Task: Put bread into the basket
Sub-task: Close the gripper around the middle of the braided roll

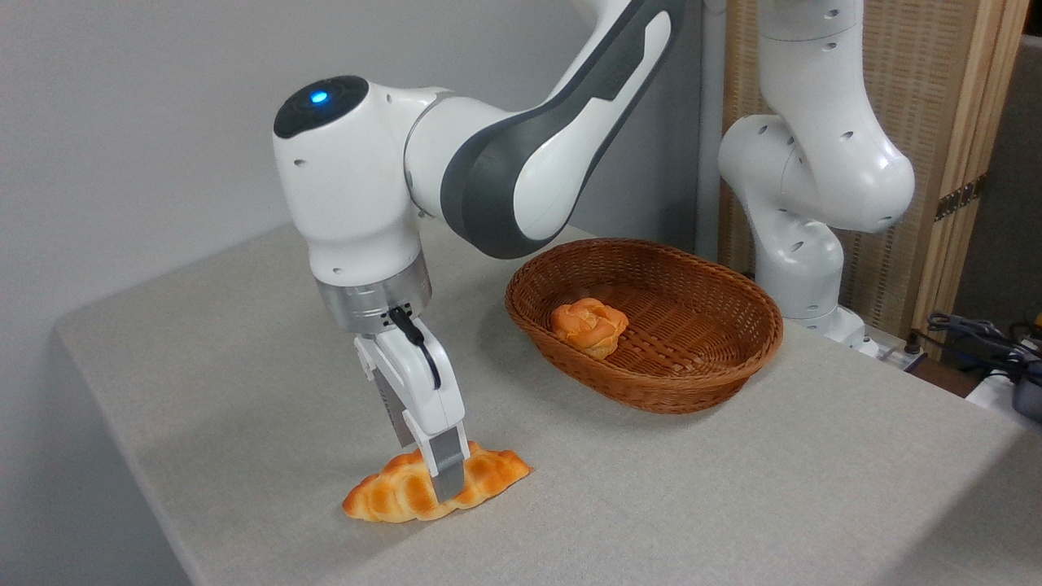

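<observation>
Golden braided bread (407,492) lies on the grey table (733,488), well short of the wicker basket (716,358); the gripper (444,476) straddles its middle, fingers against it, bun (588,325) inside basket.

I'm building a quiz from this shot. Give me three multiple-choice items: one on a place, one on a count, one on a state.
1. Where is the bread?
A. In the basket
B. On the table, in front of the basket
C. Held in the air

2. How many bread items are in the basket?
A. None
B. One
C. Three

3. How is the gripper placed?
A. Down at the bread's middle
B. High above the basket
C. Out of view

Answers: 1 B, the loaf lies on the cloth-covered table. 2 B, only the bun sits inside. 3 A, a finger crosses the loaf's middle.
</observation>
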You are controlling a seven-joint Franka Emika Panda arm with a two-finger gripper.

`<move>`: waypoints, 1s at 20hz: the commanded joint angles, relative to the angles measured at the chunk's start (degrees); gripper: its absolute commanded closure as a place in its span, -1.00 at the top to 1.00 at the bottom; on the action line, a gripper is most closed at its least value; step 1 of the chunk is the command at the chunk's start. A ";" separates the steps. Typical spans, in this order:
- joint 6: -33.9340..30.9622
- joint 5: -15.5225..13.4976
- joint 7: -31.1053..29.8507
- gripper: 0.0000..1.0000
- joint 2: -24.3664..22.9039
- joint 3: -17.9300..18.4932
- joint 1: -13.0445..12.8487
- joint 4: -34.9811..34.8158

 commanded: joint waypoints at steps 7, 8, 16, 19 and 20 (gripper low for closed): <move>1.96 2.29 0.84 0.82 1.75 0.09 -0.45 0.24; 1.96 2.29 0.84 0.66 1.75 0.09 -0.45 0.24; 1.87 2.29 0.84 -0.21 2.19 -0.44 -0.45 0.24; 1.87 2.29 0.84 -0.21 2.19 -0.44 -0.45 0.24; 1.87 2.29 0.84 -0.21 2.19 -0.44 -0.45 0.24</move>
